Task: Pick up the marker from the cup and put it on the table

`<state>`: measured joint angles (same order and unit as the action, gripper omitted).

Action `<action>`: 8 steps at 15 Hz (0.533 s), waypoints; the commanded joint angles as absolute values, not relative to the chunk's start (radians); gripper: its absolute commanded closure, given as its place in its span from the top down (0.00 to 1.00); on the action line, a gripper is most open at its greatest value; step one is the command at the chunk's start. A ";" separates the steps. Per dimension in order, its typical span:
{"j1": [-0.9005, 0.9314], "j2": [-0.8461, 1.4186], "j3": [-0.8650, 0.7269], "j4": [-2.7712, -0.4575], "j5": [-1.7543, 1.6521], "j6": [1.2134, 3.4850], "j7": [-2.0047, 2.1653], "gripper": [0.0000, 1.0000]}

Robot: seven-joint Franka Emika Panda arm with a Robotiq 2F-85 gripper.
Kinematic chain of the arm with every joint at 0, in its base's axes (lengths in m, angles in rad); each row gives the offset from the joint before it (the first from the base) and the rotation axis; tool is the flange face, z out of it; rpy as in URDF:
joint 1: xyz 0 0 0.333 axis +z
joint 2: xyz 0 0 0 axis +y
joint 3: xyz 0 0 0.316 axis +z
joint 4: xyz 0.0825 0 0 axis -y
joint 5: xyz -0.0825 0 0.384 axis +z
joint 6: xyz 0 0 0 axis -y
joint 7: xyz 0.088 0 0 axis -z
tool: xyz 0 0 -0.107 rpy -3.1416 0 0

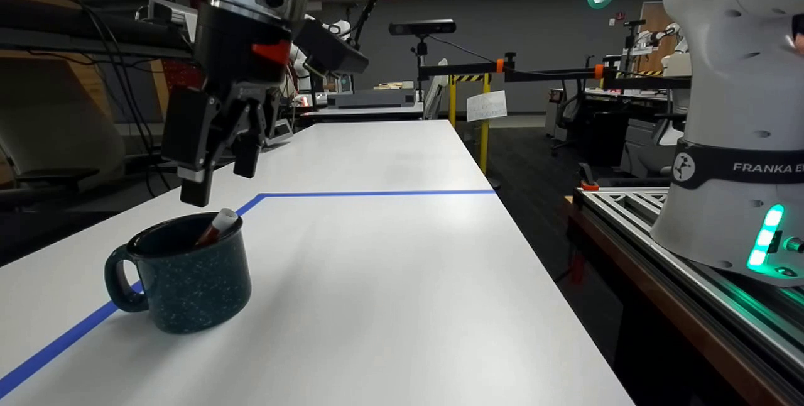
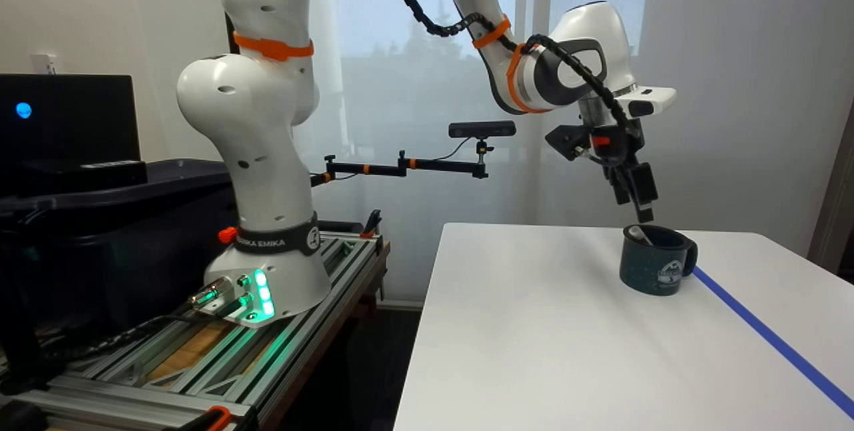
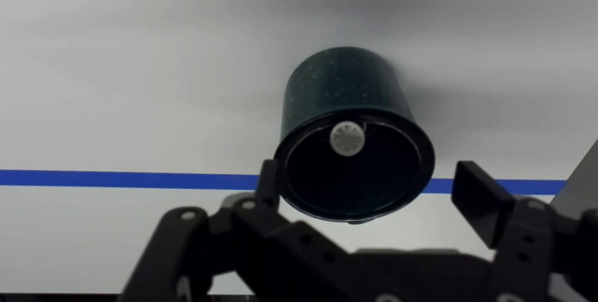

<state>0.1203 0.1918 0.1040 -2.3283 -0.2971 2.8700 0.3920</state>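
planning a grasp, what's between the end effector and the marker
In an exterior view, the stretch from the end effector to the marker, pale end up, is bare.

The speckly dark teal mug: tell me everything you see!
The squat, dark teal mug with pale speckles looks like glossy enamel or pottery. It has a loop handle and a pale printed badge. It stands upright on the wide white tabletop beside the blue tape. A thin reddish-brown marker with a pale end leans inside it. The open black hand hovers above, not touching.

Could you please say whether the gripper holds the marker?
No, in an exterior view the open gripper hangs above the cup, where the marker leans.
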 commanded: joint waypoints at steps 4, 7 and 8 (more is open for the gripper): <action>0.148 0.249 0.061 -2.275 -0.367 2.894 0.473 0.80; 0.157 0.263 0.047 -2.264 -0.371 2.893 0.487 0.75; 0.160 0.267 0.044 -2.262 -0.373 2.892 0.492 0.71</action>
<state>0.1356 0.2497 0.0670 -2.2804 -0.3373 2.8816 0.4479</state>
